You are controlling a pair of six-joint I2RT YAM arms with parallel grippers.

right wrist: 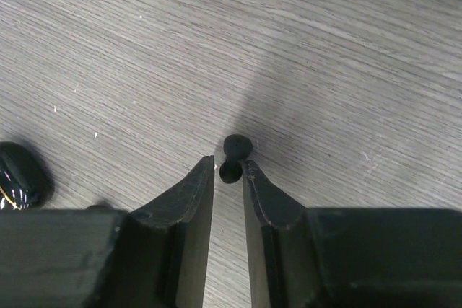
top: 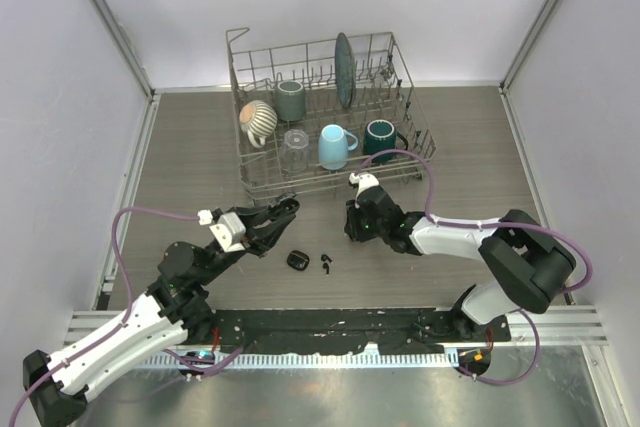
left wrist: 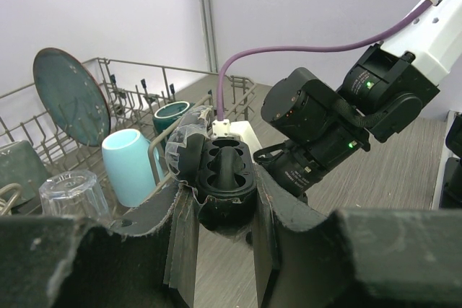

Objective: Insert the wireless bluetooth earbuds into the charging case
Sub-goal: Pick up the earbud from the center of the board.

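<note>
Left claw [left wrist: 224, 196]: clamped on the open charging case [left wrist: 225, 167]
Right claw [right wrist: 229, 169]: nearly closed, fingertips just short of an earbud [right wrist: 236, 147]

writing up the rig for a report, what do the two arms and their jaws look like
The left arm and right arm both have white shell links between bulky black joints. A purple cable loops along each and runs to a white plug near the wrist. Small green lights glow on the right arm's black wrist. The jaws are matte black, flat-sided and tapering, with scuffed edges.
</note>
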